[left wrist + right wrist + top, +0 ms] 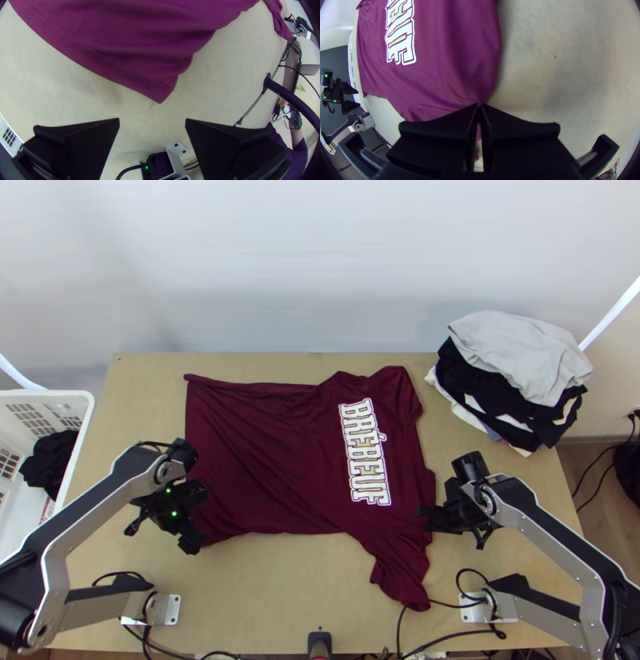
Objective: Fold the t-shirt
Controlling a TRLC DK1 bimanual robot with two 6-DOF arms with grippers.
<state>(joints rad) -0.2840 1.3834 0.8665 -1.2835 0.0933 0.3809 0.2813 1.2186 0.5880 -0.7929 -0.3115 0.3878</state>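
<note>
A maroon t-shirt (272, 460) lies spread on the table, its white lettering towards the right and one sleeve pointing to the near edge. My left gripper (197, 519) is by the shirt's near left hem corner; in the left wrist view the left gripper (152, 121) stands open, apart from the hem corner of the shirt (133, 50). At the shirt's right edge, near the lower sleeve, is my right gripper (424, 514). In the right wrist view the right gripper (479, 106) is closed on the edge of the shirt (436, 66), which bunches a little at the fingertips.
A stack of folded clothes (520, 372) sits at the table's far right corner, grey on top of black. At the left edge stands a white basket (60, 398) with dark cloth (50, 460) inside. Cables (456, 634) run along the near edge.
</note>
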